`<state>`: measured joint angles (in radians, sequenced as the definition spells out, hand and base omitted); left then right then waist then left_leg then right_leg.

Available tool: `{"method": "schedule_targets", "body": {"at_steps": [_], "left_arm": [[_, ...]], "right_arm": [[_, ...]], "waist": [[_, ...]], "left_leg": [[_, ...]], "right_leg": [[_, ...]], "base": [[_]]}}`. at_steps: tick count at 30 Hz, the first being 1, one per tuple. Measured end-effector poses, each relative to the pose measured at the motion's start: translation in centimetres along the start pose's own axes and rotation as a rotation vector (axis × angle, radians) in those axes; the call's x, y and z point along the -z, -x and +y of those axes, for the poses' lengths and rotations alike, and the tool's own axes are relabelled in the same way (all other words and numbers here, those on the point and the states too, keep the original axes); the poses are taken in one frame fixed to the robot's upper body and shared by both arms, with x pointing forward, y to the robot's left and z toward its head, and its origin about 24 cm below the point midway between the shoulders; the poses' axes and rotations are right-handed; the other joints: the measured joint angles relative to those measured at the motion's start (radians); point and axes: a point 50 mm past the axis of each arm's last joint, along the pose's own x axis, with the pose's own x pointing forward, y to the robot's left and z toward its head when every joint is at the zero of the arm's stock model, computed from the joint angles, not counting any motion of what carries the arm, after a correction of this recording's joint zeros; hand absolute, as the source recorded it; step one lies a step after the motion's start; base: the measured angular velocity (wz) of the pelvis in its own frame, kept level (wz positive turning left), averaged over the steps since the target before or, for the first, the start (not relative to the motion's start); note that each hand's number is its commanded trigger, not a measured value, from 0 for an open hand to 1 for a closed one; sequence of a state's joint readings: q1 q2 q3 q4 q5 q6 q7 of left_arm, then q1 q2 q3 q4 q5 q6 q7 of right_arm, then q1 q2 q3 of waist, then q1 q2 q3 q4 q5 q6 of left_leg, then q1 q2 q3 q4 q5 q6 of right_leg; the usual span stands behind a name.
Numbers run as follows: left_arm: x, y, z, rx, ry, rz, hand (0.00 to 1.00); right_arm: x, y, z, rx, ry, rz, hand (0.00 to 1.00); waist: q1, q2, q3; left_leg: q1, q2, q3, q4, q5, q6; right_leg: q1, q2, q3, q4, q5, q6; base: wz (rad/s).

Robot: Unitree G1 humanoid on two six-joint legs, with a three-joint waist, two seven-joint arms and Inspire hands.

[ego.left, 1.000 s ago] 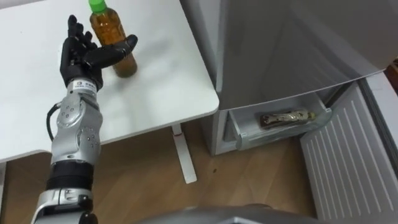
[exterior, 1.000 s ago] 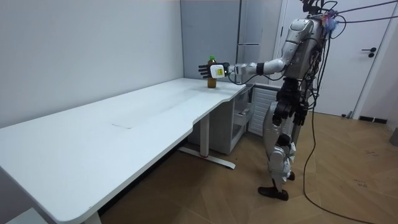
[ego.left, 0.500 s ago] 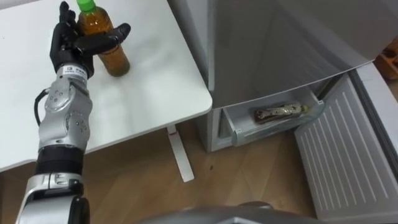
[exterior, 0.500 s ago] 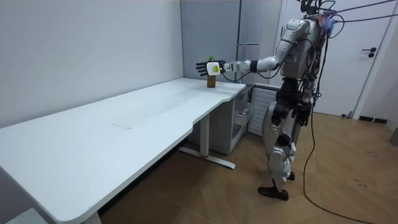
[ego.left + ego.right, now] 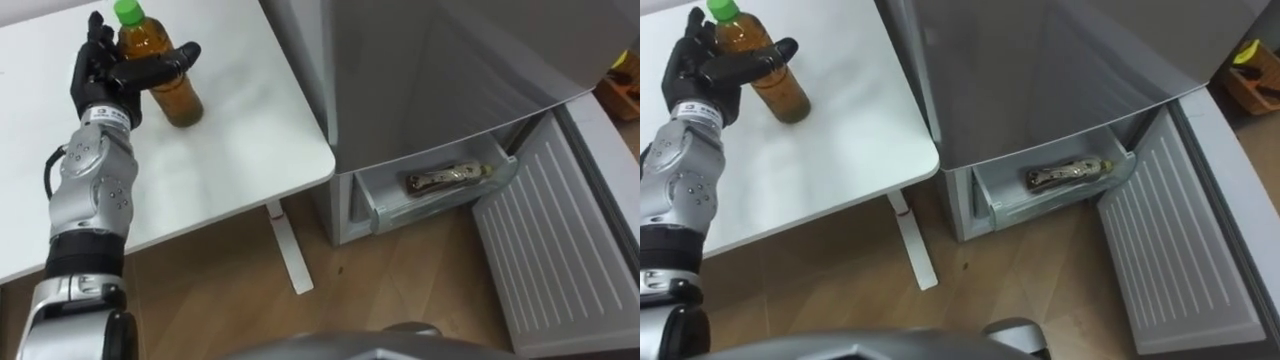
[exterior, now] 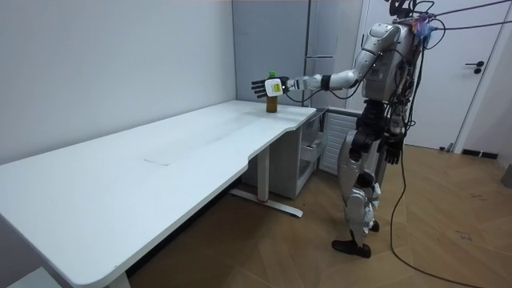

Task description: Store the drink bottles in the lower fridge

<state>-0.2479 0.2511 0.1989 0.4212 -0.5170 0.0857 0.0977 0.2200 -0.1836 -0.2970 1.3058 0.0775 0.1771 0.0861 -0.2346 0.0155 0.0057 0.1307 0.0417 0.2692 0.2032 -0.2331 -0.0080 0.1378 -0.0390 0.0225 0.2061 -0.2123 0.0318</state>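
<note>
One hand does the work: the left hand's (image 5: pixel 108 78) fingers (image 5: pixel 95 40) stand up behind the bottle (image 5: pixel 176 98) while the thumb hooks across its front, so you have the amber drink between them but not yet caught. The hand reads as still open rather than closed in a hold, and the bottle stands upright with its base on the white bench (image 5: pixel 230 130), near the far edge. Taking it by the middle of the body, from the side, makes sense: the bottle should stay vertical when lifted, and its lower half is left free to be set down.

The left arm is stretched well out to reach it, because the robot stands off the bench's corner, close to the fridge (image 5: pixel 430 70) rather than square to the bottle. The right hand (image 6: pixel 392 150) hangs by the hip.

Below and to the robot's right, the lower fridge is ready for you. Its door (image 5: pixel 545 250) is swung wide and the drawer (image 5: pixel 375 210) is pulled out, with what looks like another bottle (image 5: pixel 447 180) lying on its side inside. By that showing, the task is partly done. Your step in hand is securing this drink; the carry across to the drawer is not yet begun.
</note>
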Motion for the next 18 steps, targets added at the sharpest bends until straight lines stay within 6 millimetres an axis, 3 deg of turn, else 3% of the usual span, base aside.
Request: {"method": "schedule_targets", "body": {"at_steps": [6, 8, 9, 10, 18], "left_arm": [[1.0, 0.0, 0.8, -0.026, -0.006, 0.057, 0.0], [1.1, 0.0, 0.8, -0.025, -0.007, 0.063, 0.58], [1.1, 0.0, 0.8, -0.024, -0.008, 0.063, 0.71], [1.1, 0.0, 0.8, -0.024, -0.008, 0.064, 1.0], [1.2, 0.0, 0.8, -0.019, -0.012, 0.078, 1.0]], "right_arm": [[0.2, 0.0, 0.1, -0.003, -0.002, 0.021, 0.0], [0.2, 0.0, 0.1, -0.003, -0.002, 0.022, 0.0], [0.2, 0.0, 0.1, -0.003, -0.002, 0.022, 0.0], [0.2, 0.0, 0.1, -0.003, -0.002, 0.022, 0.0], [-0.2, 0.0, 0.1, -0.004, -0.002, 0.012, 0.0]], "waist": [[-0.005, -0.005, -0.0017], [-0.005, -0.009, -0.0038], [-0.005, -0.013, -0.0041], [-0.005, -0.015, -0.0043], [-0.006, -0.015, -0.0064]], "left_leg": [[0.0, 0.0, 0.001, 0.001, 0.0, 0.0], [0.0, 0.0, 0.001, 0.001, 0.0, 0.0], [0.0, 0.0, 0.001, 0.001, 0.0, 0.0], [0.0, 0.0, 0.001, 0.001, 0.0, 0.0], [0.0, 0.0, 0.003, 0.001, 0.0, 0.0]], "right_leg": [[-0.001, 0.0, 0.001, 0.0, 0.0, 0.0], [-0.001, 0.0, 0.001, 0.0, 0.0, 0.0], [-0.001, 0.0, 0.001, 0.0, 0.0, 0.0], [-0.001, 0.0, 0.001, 0.0, 0.0, 0.0], [-0.002, 0.0, 0.002, 0.0, 0.001, -0.001]], "base": [[0.0], [0.0], [0.0], [0.0], [0.0]]}}
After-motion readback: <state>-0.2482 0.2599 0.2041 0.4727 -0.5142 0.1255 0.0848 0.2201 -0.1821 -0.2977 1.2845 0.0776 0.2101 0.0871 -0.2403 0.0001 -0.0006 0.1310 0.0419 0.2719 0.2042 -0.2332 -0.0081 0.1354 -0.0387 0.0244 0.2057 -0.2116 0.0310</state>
